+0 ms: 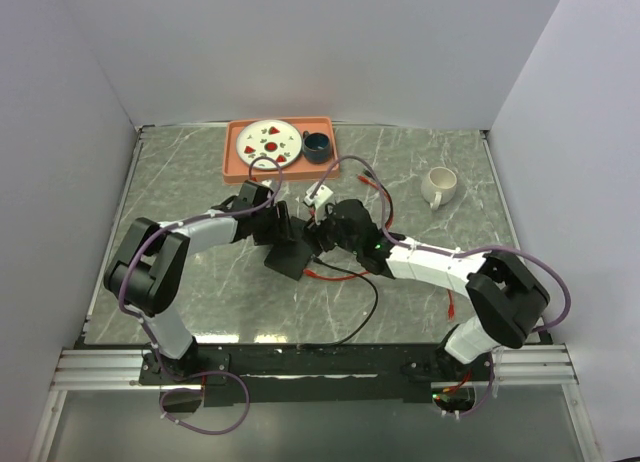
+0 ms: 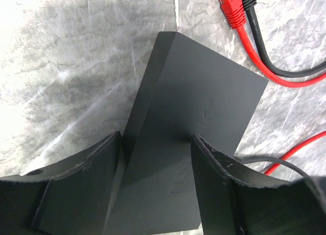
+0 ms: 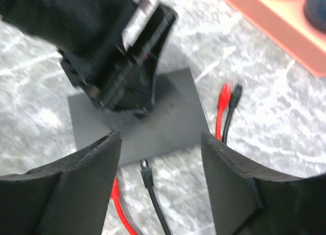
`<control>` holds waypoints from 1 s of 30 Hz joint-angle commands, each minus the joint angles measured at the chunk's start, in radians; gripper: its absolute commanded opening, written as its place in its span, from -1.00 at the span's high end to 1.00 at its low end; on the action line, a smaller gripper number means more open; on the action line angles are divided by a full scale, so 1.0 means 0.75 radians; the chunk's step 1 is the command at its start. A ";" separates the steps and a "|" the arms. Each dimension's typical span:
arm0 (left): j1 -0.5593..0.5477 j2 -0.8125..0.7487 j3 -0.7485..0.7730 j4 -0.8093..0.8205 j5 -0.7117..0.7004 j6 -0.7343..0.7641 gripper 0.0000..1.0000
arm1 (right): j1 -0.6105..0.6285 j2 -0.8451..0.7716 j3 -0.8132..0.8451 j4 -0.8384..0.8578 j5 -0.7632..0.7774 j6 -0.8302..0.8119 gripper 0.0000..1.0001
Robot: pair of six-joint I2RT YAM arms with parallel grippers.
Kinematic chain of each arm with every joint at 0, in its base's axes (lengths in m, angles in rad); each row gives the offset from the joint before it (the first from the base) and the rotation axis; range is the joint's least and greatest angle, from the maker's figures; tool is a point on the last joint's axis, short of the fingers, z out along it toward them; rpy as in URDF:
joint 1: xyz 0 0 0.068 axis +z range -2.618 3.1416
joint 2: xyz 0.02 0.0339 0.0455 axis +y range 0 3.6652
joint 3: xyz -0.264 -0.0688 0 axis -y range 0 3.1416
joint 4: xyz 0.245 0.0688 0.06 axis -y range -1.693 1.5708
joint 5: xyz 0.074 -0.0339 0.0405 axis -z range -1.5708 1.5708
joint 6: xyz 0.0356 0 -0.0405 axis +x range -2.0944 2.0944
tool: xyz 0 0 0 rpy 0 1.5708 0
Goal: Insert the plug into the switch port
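Orange tray point(image 1: 232, 154) at far edge of grey marbled counter point(image 1: 430, 142); white plate point(image 1: 272, 140) with red marks and dark blue cup point(image 1: 318, 146) side by side in it; cream mug point(image 1: 440, 186) upright toward the right, well apart from tray

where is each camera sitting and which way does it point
Top camera: above and behind the arm bases, looking down on the table; the left arm and right arm show.
Left wrist: on the left arm, looking down along its fingers, which grip the switch.
Right wrist: on the right arm, looking toward the tray; its open fingers frame the switch and the left hand.
Shared: every view shows the switch; both wrist views show the red cable.
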State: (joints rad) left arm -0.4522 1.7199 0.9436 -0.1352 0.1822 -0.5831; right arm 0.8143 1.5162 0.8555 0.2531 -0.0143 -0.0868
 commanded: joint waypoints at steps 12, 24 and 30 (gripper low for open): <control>0.012 0.059 -0.015 -0.163 0.027 0.053 -0.33 | -0.059 -0.009 -0.067 -0.029 0.006 0.065 -0.16; 0.090 -0.047 0.124 -0.274 -0.169 0.076 -0.69 | -0.333 0.349 0.467 -0.272 -0.015 0.140 -0.29; 0.122 -0.004 0.259 -0.327 -0.190 0.098 -0.71 | -0.333 0.584 0.737 -0.384 -0.079 0.134 -0.07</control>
State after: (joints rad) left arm -0.3748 1.7103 1.0580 -0.3401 0.0772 -0.5365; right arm 0.5579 1.8908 1.3132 0.0418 -0.0315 0.0071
